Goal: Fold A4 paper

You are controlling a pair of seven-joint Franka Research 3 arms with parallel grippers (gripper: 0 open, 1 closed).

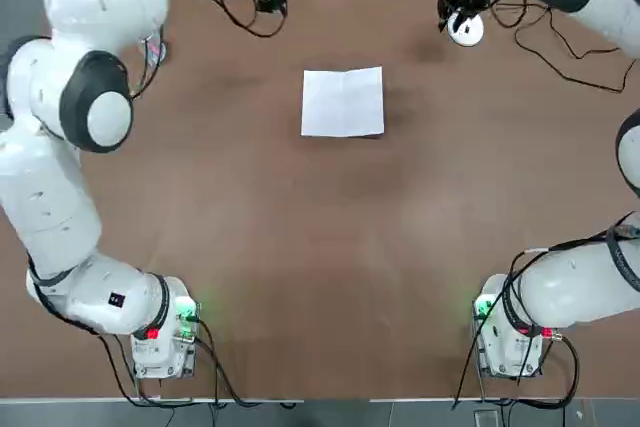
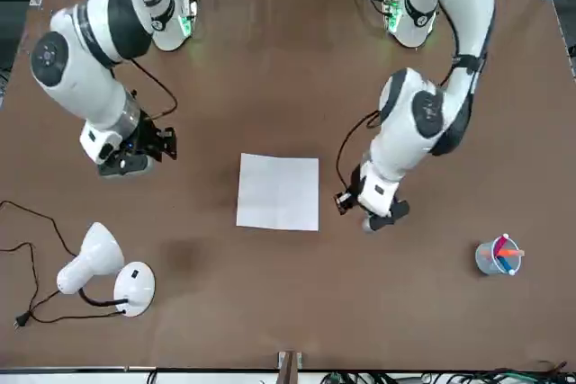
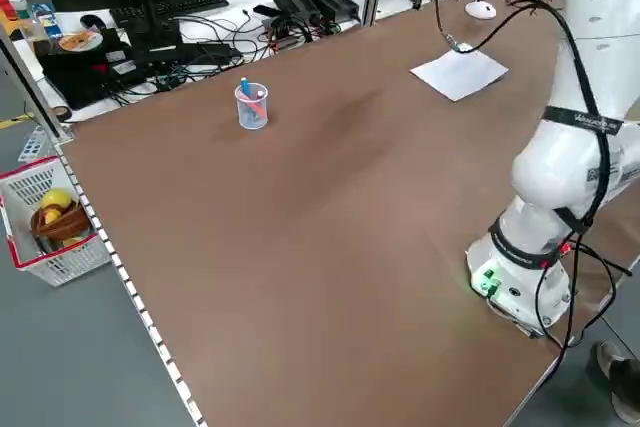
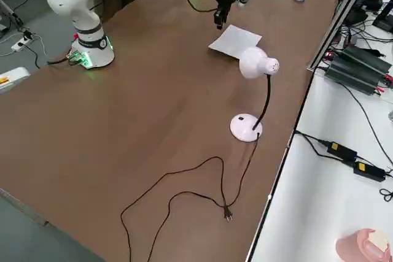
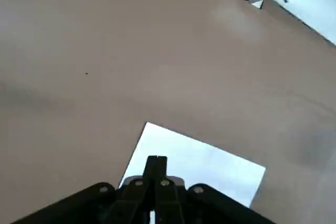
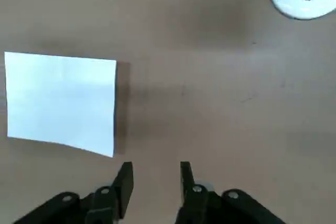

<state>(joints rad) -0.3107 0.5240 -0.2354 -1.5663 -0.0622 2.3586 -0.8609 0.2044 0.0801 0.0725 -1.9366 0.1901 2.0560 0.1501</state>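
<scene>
From the top, the left gripper [image 2: 380,219] hovers at eleven o'clock of the paper [image 1: 343,102], fingers pressed together on nothing. The paper lies flat mid-table. At two o'clock hangs the right gripper [image 6: 155,179], jaws partly apart, empty.

The A4 paper [image 1: 343,102] lies flat on the table [image 1: 320,247], toward its far side; the left gripper [image 2: 376,216] hangs just beside the sheet on the robot's left; the right gripper [image 2: 126,161] stands farther off on the right; the desk lamp [image 2: 103,269] sits beyond it; the cup [image 2: 498,256] stands beyond the left gripper.
</scene>
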